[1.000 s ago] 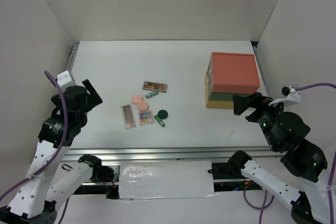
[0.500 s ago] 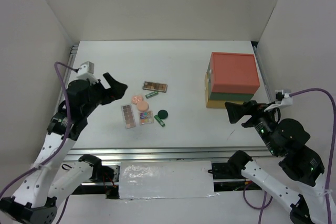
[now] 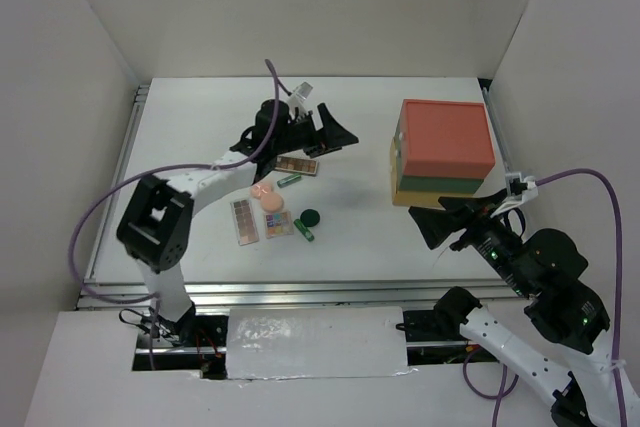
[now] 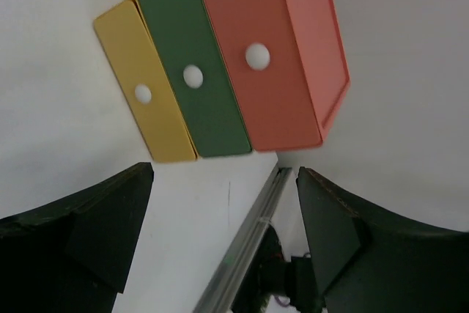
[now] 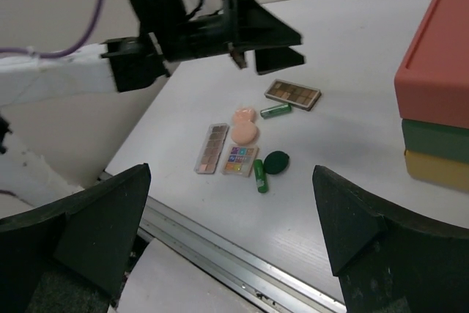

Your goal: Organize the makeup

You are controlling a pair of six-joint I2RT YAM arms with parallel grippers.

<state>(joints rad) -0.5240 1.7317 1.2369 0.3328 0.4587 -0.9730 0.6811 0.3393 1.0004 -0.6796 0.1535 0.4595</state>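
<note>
The makeup lies in a loose group left of the table's middle: a long palette (image 3: 296, 164), a green tube (image 3: 290, 180), two peach compacts (image 3: 267, 196), a second long palette (image 3: 245, 220), a square multicoloured palette (image 3: 278, 224), a dark green disc (image 3: 310, 216) and a second green tube (image 3: 304, 231). The right wrist view shows them too, with a peach compact nearest the middle. My left gripper (image 3: 335, 135) is open and empty, just behind the far palette, facing right. My right gripper (image 3: 440, 222) is open and empty, near the drawer box's front.
The red, green and yellow drawer box (image 3: 443, 152) stands at the right; its three shut fronts with white knobs fill the left wrist view (image 4: 198, 86). A metal rail (image 3: 300, 287) runs along the near edge. White walls enclose the table.
My left arm has swung from the table's left side to the far middle, behind the makeup. My right gripper has drifted a little down and to the left.
</note>
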